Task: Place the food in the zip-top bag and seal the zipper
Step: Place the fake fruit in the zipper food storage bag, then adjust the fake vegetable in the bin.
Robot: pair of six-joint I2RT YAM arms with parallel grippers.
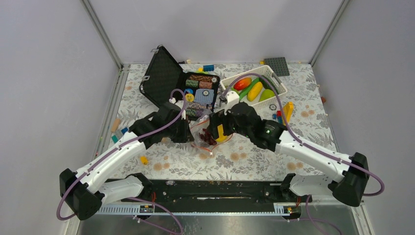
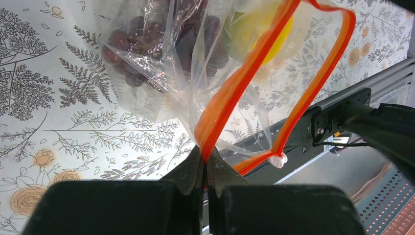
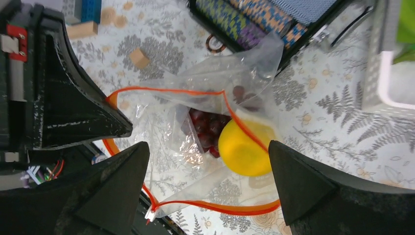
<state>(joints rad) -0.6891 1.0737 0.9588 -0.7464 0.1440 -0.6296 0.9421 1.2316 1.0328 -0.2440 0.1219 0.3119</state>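
The clear zip-top bag (image 1: 204, 139) hangs open at mid-table, over the flowered cloth. My left gripper (image 2: 205, 159) is shut on its red-orange zipper (image 2: 230, 93) and holds the mouth up; it shows in the top view (image 1: 190, 133) left of the bag. Dark purple grapes (image 2: 147, 44) and a yellow piece (image 2: 266, 34) lie inside. My right gripper (image 3: 205, 191) is open and empty just above the mouth, with the yellow piece (image 3: 244, 147) and grapes (image 3: 208, 128) below between its fingers (image 3: 303, 186). It is on the bag's right in the top view (image 1: 216, 131).
A white lattice basket (image 1: 276, 78) at the back right holds a red-orange mango (image 1: 242, 83), a green cucumber, a yellow piece (image 1: 254, 91) and a green pear (image 1: 267, 95). An open black case (image 1: 164, 73) of chip stacks stands behind the bag. Toy bricks (image 1: 288, 111) lie scattered about.
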